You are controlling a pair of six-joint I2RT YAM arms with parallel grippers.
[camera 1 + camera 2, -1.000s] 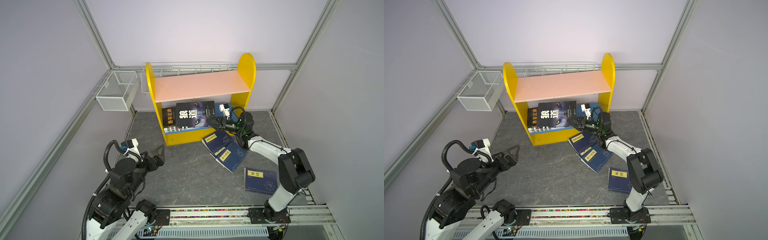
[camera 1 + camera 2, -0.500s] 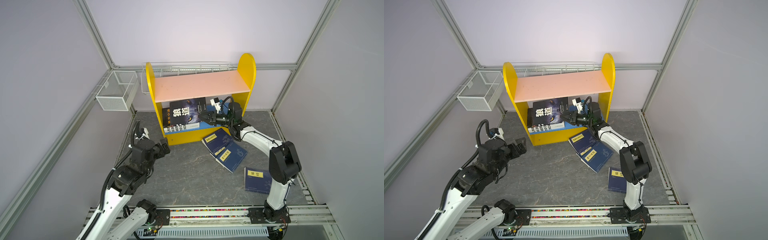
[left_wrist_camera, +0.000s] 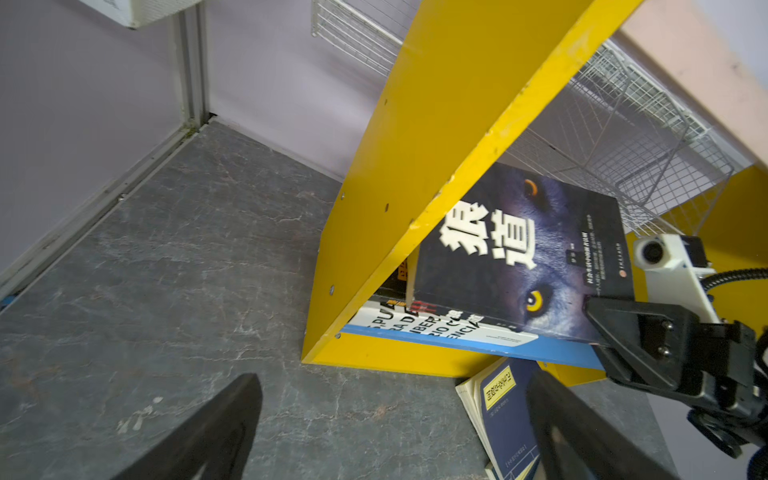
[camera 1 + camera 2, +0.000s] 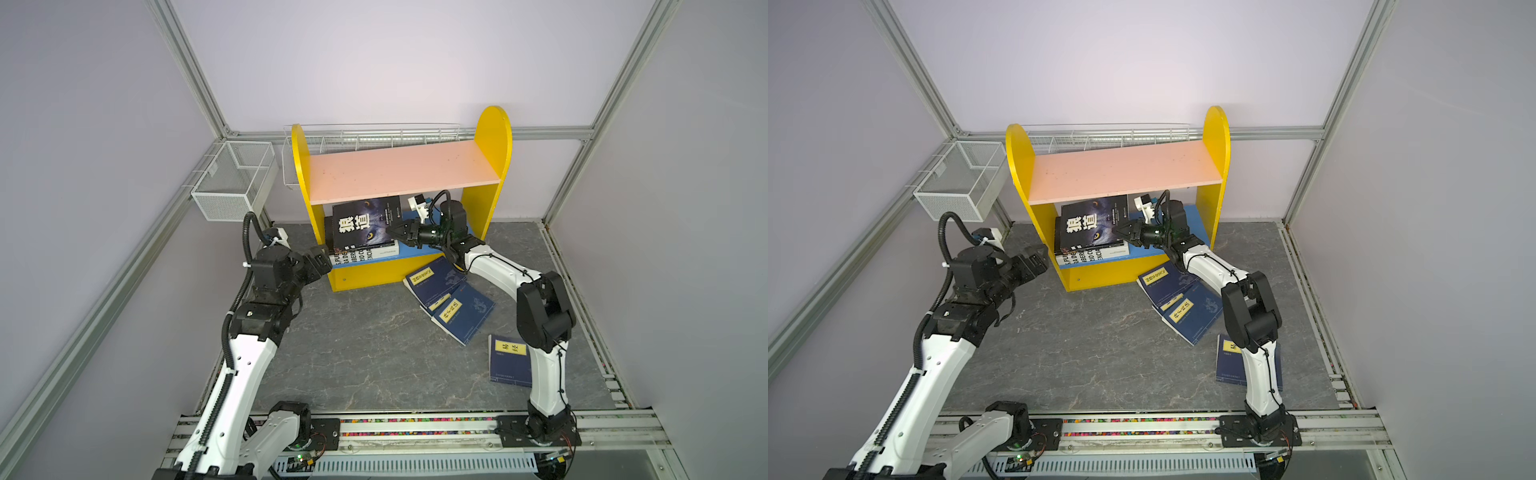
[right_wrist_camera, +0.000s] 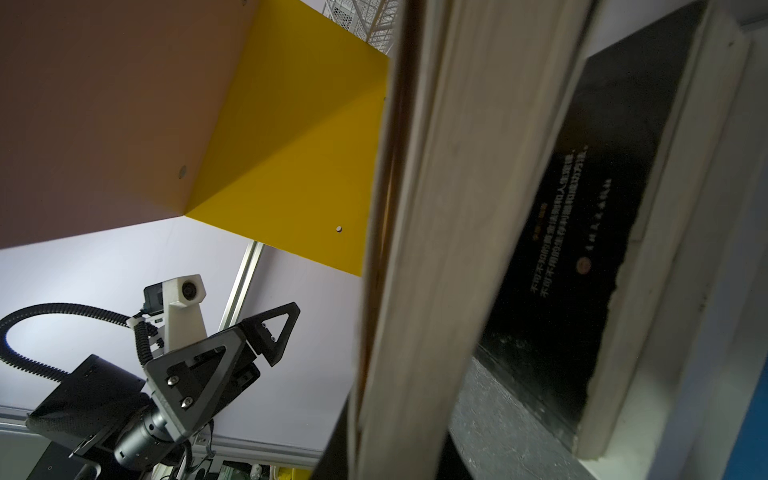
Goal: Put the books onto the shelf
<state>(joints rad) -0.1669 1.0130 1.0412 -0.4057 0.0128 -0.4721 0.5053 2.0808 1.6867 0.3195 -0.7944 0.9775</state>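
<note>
Black book (image 3: 519, 249) cover, right wrist shows pages (image 5: 449, 208)

Glossy black book (image 4: 365, 222), matt painted shelf (image 4: 399, 170), metal basket (image 4: 232, 178).

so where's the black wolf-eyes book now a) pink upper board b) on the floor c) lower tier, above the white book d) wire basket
c: the black wolf-eyes book is above another black book on the white book on the blue lower board, with the right gripper pinching its edge.

Mesh basket (image 4: 232, 183) on side wall; wire rack (image 4: 374, 137) at back; grey tabletop (image 4: 365, 353)
</note>
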